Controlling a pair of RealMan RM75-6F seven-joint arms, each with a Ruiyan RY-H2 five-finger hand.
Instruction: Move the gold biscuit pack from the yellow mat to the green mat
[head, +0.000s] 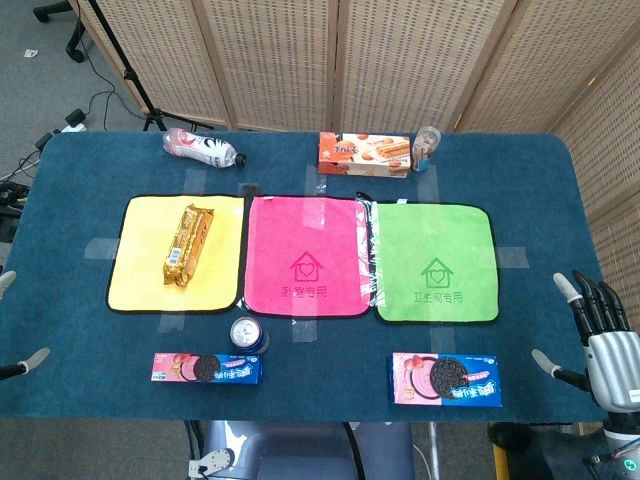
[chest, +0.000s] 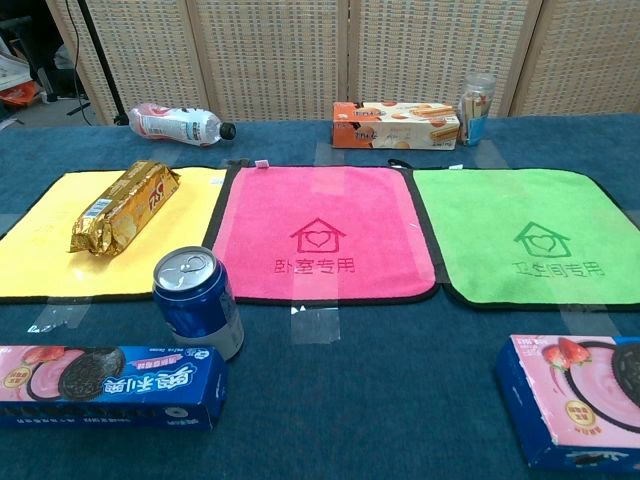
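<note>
The gold biscuit pack (head: 188, 245) (chest: 125, 205) lies lengthwise on the yellow mat (head: 140, 270) (chest: 40, 250), at the left of the table. The green mat (head: 435, 262) (chest: 530, 240) is at the right with nothing on it. My right hand (head: 600, 340) hovers at the table's right front edge with its fingers spread, holding nothing, well to the right of the green mat. Of my left hand (head: 28, 359) only a couple of spread fingertips show at the left edge of the head view, away from the pack. The chest view shows neither hand.
A pink mat (head: 308, 255) lies between the two mats. In front stand a blue can (head: 248, 335) and two cookie boxes (head: 207, 368) (head: 445, 379). At the back are a bottle (head: 203, 148), an orange box (head: 364, 154) and a small jar (head: 427, 146).
</note>
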